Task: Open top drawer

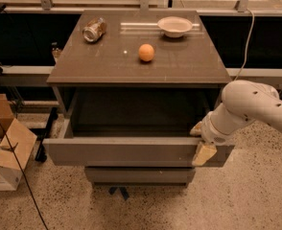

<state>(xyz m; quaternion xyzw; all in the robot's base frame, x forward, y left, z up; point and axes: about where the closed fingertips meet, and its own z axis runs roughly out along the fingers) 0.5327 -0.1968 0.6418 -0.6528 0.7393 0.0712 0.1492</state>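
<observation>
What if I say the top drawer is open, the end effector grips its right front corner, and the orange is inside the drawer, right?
Not quite. The camera view shows the orange on the cabinet top, not inside the drawer. The top drawer is open, but the end effector is letting go of its right front corner.

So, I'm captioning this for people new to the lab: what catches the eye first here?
The top drawer stands pulled far out, its deep box gaping dark. The white arm reaches in from the right, and its open tool straddles the right end of the drawer's front panel. On the cabinet top sits an orange, with a tipped can and a white bowl behind it.
</observation>
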